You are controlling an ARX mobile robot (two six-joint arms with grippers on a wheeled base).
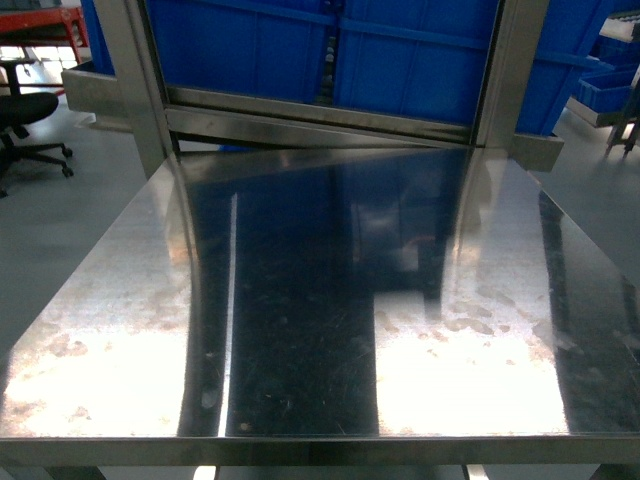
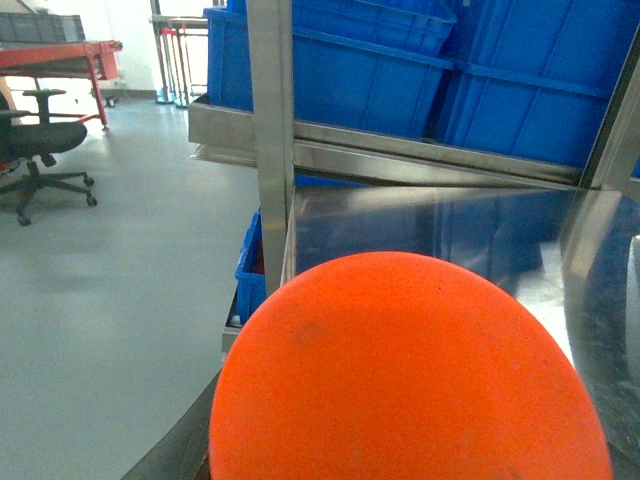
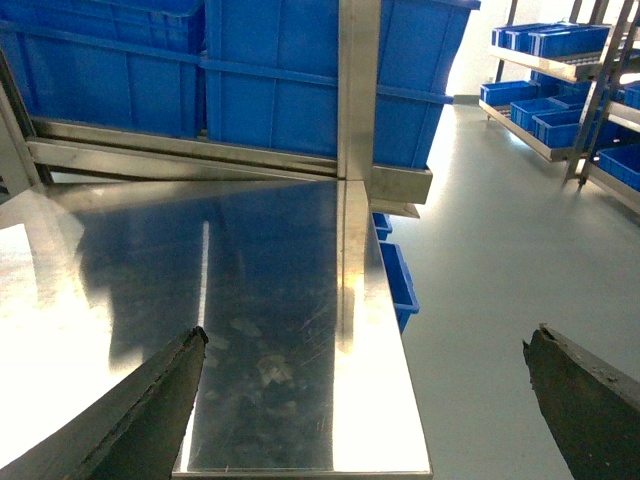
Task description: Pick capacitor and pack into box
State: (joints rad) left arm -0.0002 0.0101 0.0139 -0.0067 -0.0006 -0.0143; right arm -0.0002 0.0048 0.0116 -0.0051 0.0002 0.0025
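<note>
- Head cam: steel table (image 1: 300,330) fills the shot, shiny top w/ smudges toward the near corners, bright glare patches near the front edge L and R. Dark reflection down the middle.
- Behind the far edge: steel frame posts (image 1: 135,80), a slanted steel rail, and big blue bins (image 1: 330,50) stacked on it. Black office chair (image 1: 25,115) far L on the grey floor, red cart (image 1: 45,25) top L corner.
- No gripper in this view, neither arm shows. No capacitor in sight here; no box in sight here or in either wrist cam, so can't say where it is.
- L wrist cam: big orange rounded shape (image 2: 410,380) blocks the lower half, right up against the lens, blurry. Can't tell what it is. L gripper is partly open, most likely gripping it.
- Beyond it: the table's far L corner, a steel post (image 2: 272,140), blue bins above, another blue bin (image 2: 250,275) lower down beside the table's L edge. Chair and red cart far L again.
- R wrist cam: R gripper (image 3: 370,400) w/ two dark fingers (image 3: 150,410) at the bottom corners, spread wide apart, nothing between them. One finger over the table's near R part, the other out past the R edge over the floor.
- Past the R edge: grey floor, blue bins low beside the table, steel shelving (image 3: 560,80) w/ more blue trays far R.
</note>
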